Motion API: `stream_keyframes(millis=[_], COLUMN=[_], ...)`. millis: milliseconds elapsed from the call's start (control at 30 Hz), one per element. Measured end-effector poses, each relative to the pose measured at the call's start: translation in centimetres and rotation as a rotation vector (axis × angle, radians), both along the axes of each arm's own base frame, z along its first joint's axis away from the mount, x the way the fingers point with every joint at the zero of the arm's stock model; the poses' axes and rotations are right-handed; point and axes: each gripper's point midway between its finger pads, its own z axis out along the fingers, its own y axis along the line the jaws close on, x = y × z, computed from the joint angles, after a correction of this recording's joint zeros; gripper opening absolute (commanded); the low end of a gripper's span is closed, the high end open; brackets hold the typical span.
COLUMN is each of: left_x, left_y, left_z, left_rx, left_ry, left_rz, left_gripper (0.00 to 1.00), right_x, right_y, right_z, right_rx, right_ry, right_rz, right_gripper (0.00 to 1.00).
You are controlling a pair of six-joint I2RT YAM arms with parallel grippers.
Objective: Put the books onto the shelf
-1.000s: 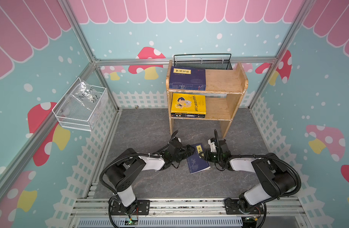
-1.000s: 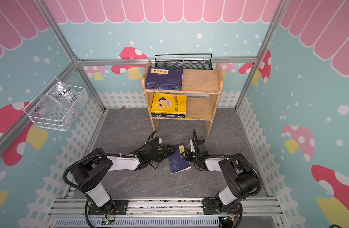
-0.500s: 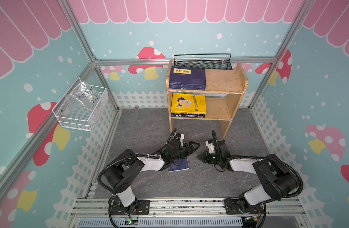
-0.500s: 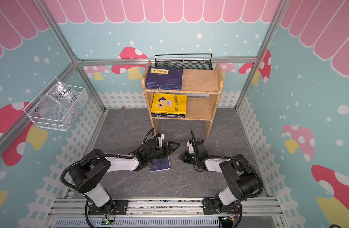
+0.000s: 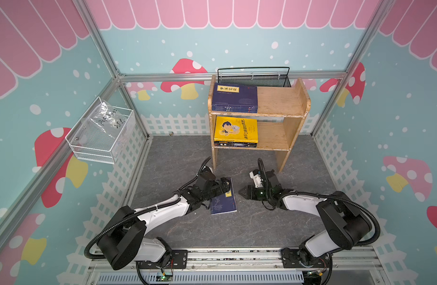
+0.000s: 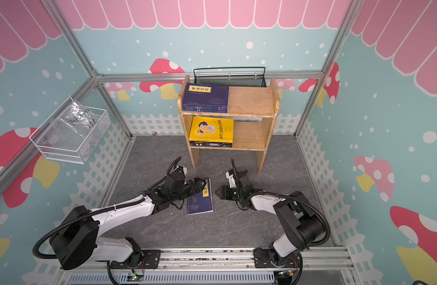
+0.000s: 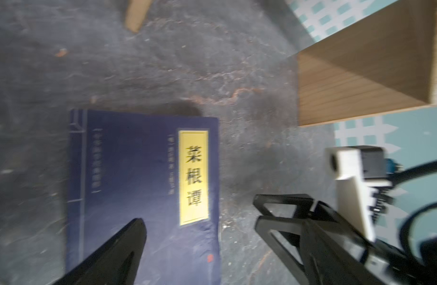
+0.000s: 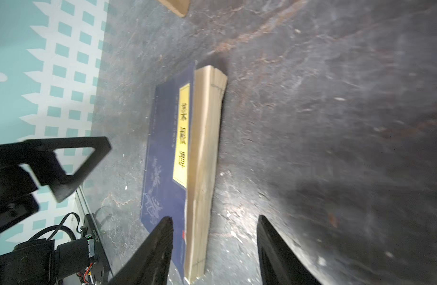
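One navy book (image 5: 223, 204) with a yellow title label lies flat, cover up, on the grey floor in front of the shelf (image 5: 296, 111). My left gripper (image 5: 225, 186) hovers open over the book's far left part; one finger (image 7: 128, 246) crosses the cover (image 7: 128, 172). Just right of the book, my right gripper (image 5: 241, 193) is open with nothing gripped, and the book's page edge (image 8: 202, 148) runs toward the gap between its fingers. On the shelf's top tier sits a stack of navy books (image 5: 234, 97). A yellow book (image 5: 236, 129) tops dark ones on the lower tier.
A black mesh basket (image 5: 253, 77) stands behind the shelf's top. A white wire basket (image 5: 101, 133) with a plastic bag hangs on the left wall. The shelf's plank legs (image 5: 215, 158) stand just beyond both grippers. White picket fencing rims the floor.
The navy book slid left and turned square to the shelf. My right gripper let go of it, opened and moved up and slightly left. My left gripper now reaches over the book.
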Motion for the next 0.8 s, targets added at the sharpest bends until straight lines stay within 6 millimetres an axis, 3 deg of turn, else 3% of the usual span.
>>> stream_keyframes(millis=[167,533,800], left_x=[-1.2,-1.9,-0.7], left_y=[1.5,1.9,0.8], left_z=[-3.0,-5.7,-5.4], left_rx=[0.068,0.094,0.029], left_ry=[0.074,0.134,0.101], left_rz=[0.011,0.013,0.022], left_gripper=[0.98,0.98,0.98], right_x=[-0.2,-0.7,-0.8], right_y=[2.1,4.1,4.8], right_z=[-0.9,-2.0,-1.4], right_rx=[-0.010,-0.023,-0.008], right_ry=[0.016,0.043,0.043], right_rz=[0.047,0.089,0.103], right_gripper=[0.56,0.48,0.38])
